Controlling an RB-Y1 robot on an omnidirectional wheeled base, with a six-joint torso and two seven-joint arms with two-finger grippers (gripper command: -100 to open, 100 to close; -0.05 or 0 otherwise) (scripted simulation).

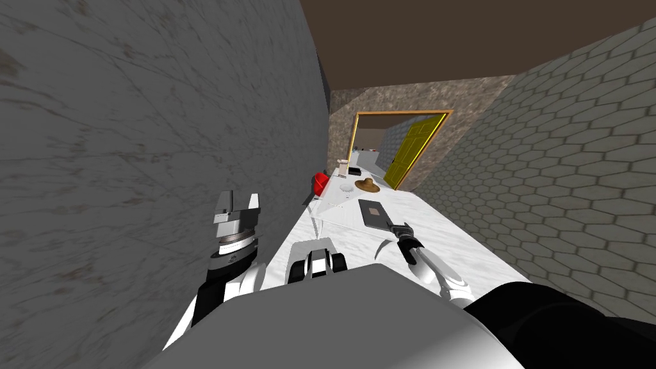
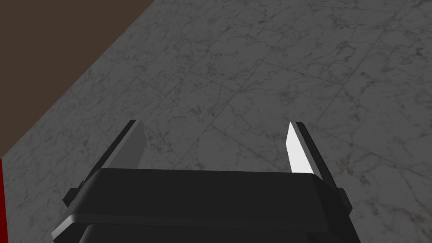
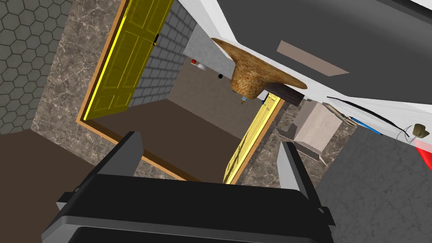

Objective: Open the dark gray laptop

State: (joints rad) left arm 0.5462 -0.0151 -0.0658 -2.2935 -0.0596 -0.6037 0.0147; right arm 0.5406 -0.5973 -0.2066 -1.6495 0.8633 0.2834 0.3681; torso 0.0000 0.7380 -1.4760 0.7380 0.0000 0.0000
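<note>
1. Lying flat with its lid down, the dark gray laptop sits on a long white counter, about midway across its width.
2. Its longer side appears to run along the counter, away from me toward the open yellow door; a paler rectangle marks the middle of the lid.
3. At the laptop's near right corner is the right gripper, reaching in from my side. I cannot tell whether it touches the corner.
4. In the right wrist view its two fingers stand spread with nothing between them, and the laptop's dark lid lies off to one side of them.
5. Beyond the laptop's far end rests a brown hat, apart from it; a red object sits further off at the counter's left edge.
6. Bare white counter lies to the laptop's right, up to the edge by the hexagon-tiled wall, and also between the laptop and me.
7. Raised beside the grey marbled wall, well left of the laptop, the left gripper has its fingers apart and empty.
</note>
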